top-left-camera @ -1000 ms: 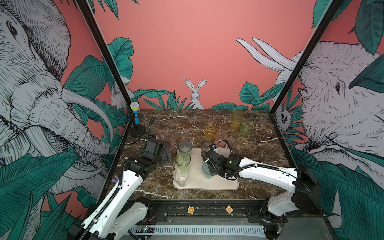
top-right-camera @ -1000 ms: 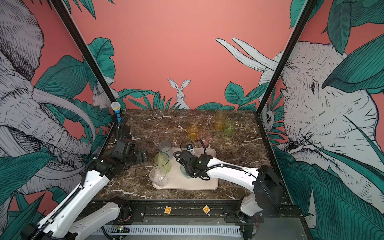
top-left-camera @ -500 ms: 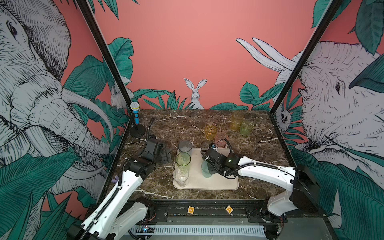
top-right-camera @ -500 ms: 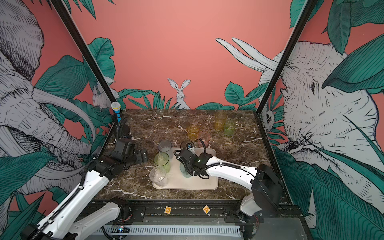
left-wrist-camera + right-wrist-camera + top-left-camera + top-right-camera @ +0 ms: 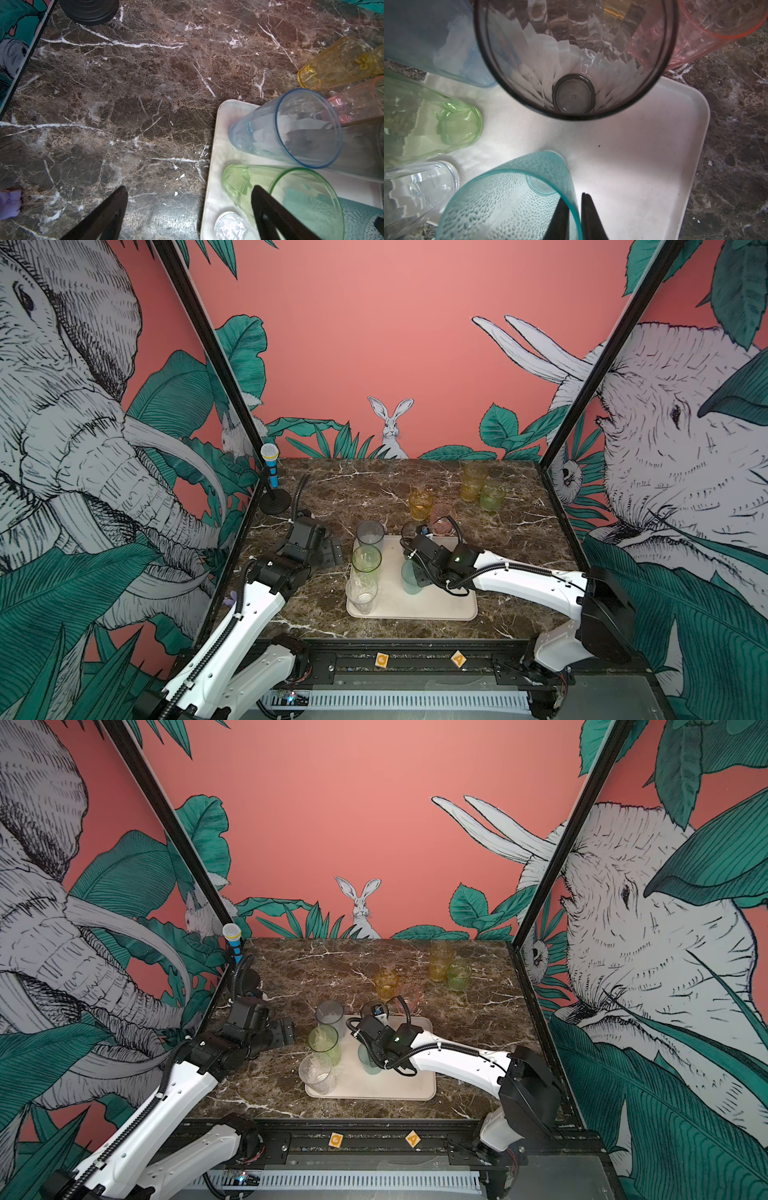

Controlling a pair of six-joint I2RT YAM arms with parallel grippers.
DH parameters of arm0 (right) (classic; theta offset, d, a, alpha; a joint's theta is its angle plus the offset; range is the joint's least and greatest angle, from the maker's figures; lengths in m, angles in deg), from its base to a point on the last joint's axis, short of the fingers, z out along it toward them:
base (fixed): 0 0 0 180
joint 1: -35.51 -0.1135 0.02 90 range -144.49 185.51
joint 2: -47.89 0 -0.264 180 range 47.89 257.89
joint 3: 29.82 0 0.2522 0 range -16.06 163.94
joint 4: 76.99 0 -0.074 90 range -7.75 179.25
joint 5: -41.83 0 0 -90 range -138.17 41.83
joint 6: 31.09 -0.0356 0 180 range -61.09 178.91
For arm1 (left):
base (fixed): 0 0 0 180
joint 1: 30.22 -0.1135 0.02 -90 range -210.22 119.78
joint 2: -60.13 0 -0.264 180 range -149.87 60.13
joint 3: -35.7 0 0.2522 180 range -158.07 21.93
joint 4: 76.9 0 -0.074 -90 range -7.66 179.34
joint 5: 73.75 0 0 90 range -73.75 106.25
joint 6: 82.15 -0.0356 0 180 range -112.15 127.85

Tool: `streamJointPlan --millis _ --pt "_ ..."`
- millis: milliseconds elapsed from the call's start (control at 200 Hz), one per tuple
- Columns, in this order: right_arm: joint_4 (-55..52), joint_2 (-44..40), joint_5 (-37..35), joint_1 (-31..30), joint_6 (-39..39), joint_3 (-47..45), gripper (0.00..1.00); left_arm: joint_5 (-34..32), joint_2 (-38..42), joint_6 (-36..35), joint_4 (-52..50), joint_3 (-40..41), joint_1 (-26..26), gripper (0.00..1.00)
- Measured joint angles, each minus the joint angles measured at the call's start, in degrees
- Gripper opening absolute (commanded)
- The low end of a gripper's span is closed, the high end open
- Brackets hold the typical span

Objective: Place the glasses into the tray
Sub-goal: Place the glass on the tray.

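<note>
1. While my right tool (image 5: 575,207) hangs over the flat cream-beige rounded-rectangle tray (image 5: 449,605), its two black fingers (image 5: 591,220) straddle the rim of the frosted teal tumbler (image 5: 508,199). One finger is inside and one outside. They are very close together, but I cannot tell whether they press the wall.
2. That frosted teal tumbler (image 5: 411,583) stands upright on the tray, about mid-tray.
3. The tray lies on the dark brown marble bench (image 5: 332,489), close to the front edge and roughly midway between the left and right edges.
4. Three tall glasses stand in a row along the tray's left side. From far to near they are a grey-blue translucent tumbler (image 5: 370,533), a light green tumbler (image 5: 365,560) and a clear tumbler (image 5: 361,593).
5. A smoky brown tumbler (image 5: 573,62) stands at the tray's far edge, and the right wrist view shows its base on the tray.
6. Four glasses are on the bare bench:
   - a pink tumbler (image 5: 442,520) just beyond the tray's far edge
   - a short amber tumbler (image 5: 420,504) just behind the pink one
   - a tall yellow tumbler (image 5: 473,481) and a short green tumbler (image 5: 492,495), side by side toward the far right corner
7. My left tool (image 5: 189,189) has its fingers wide apart and holds nothing. It hangs over the bench between the left edge and the tray.
8. A blue toy microphone (image 5: 272,472) on a black stand sits at the left edge, near the far left corner.
</note>
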Motion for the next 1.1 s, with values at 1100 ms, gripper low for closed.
streamJointPlan --millis 1100 --pt "-8.96 -7.56 0.52 0.04 1.92 9.84 0.44 -0.09 0.0 -0.02 -0.52 -0.2 0.0 0.94"
